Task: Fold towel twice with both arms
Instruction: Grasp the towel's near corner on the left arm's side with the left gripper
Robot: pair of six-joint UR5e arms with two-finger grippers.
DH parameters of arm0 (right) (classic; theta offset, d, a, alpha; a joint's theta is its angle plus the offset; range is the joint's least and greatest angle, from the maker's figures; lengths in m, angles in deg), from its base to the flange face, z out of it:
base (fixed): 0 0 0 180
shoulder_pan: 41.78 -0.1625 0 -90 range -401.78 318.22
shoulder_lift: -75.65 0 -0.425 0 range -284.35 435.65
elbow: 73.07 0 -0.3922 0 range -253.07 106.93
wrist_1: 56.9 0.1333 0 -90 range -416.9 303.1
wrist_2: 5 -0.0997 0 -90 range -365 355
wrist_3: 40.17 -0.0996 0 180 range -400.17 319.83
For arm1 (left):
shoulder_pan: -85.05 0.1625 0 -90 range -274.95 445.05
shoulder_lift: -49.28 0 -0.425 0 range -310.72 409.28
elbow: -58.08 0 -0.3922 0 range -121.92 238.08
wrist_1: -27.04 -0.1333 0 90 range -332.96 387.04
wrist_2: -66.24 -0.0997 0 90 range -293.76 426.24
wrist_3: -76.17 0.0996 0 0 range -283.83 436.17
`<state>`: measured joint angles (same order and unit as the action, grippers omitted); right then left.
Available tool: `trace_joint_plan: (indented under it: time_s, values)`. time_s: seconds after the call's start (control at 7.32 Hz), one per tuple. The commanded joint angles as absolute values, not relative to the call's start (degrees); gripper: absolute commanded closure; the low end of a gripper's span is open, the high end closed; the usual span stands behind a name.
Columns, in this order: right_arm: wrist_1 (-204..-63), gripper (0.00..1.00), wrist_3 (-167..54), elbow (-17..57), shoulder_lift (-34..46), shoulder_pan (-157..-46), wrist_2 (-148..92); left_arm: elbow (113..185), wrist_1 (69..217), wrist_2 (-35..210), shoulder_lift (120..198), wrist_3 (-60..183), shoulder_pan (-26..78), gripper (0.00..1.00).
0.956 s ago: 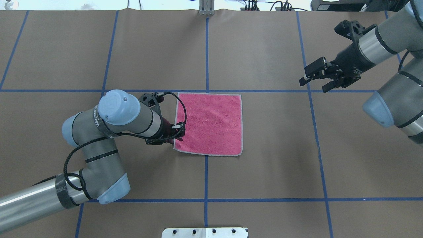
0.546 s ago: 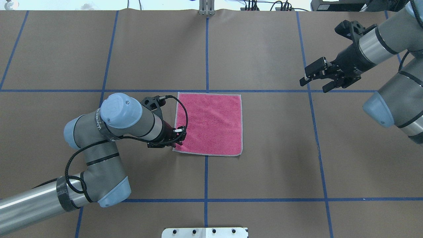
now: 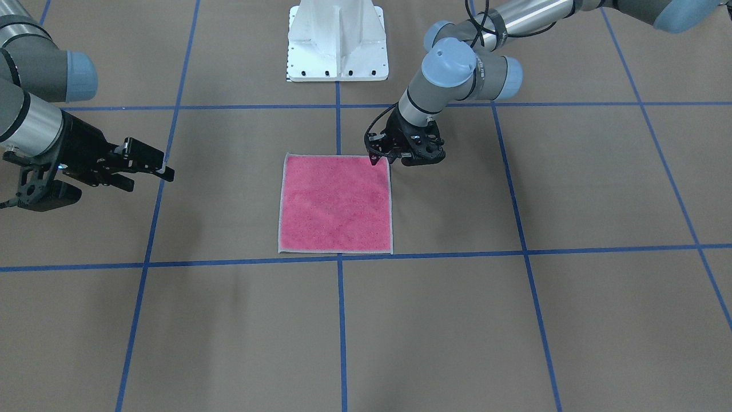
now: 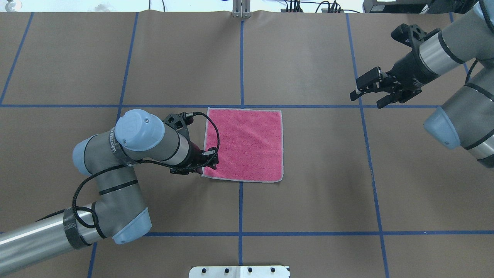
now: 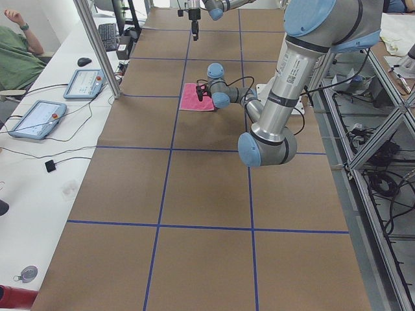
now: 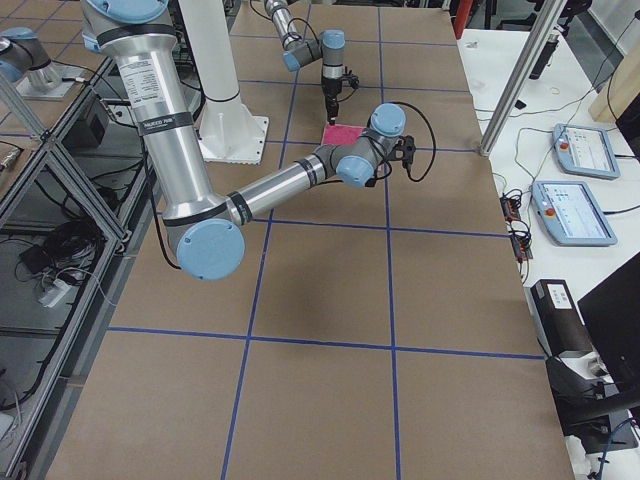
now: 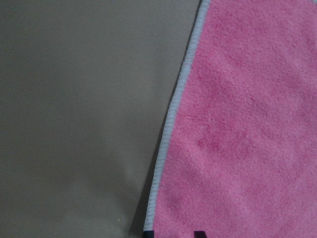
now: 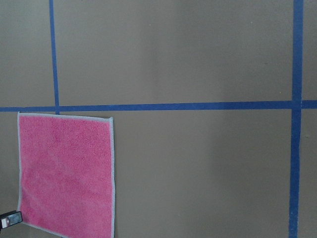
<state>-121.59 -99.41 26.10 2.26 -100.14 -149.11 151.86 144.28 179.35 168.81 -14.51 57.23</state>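
Note:
The towel [image 4: 247, 144] lies flat and pink side up at the table's middle; it also shows in the front view [image 3: 337, 203], the left wrist view [image 7: 247, 124] and the right wrist view [image 8: 64, 173]. My left gripper [image 4: 208, 164] is low at its near-left corner [image 3: 382, 160]. In the left wrist view two dark fingertips [image 7: 198, 233] stand a little apart on the light grey edging [image 7: 171, 129] and the pink pile, with nothing gripped. My right gripper [image 4: 366, 98] is open and empty, raised far to the towel's right [image 3: 153, 180].
The brown table cover [image 4: 308, 200] carries a grid of blue tape lines [image 4: 240, 208]. The white pedestal base [image 3: 337, 40] stands at the robot's side. Tablets [image 5: 32, 118] and cables lie on a side bench with a seated person.
My left gripper has slid a little along the towel's left edge toward its near-left corner. The towel and the right arm have not moved.

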Motion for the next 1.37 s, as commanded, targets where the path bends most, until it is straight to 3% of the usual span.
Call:
trace_joint_plan:
  time_s: [0.0, 1.23]
  values:
    - [-121.6, 0.00, -99.4, 26.1, 2.3, -100.1, -149.1, 152.9, 144.3, 179.4, 167.4, -14.4, 57.2, 0.46]
    - [-121.6, 0.00, -99.3, 26.1, 2.1, -100.2, -149.3, 151.8, 144.2, 179.1, 167.8, -14.6, 57.7, 0.54]
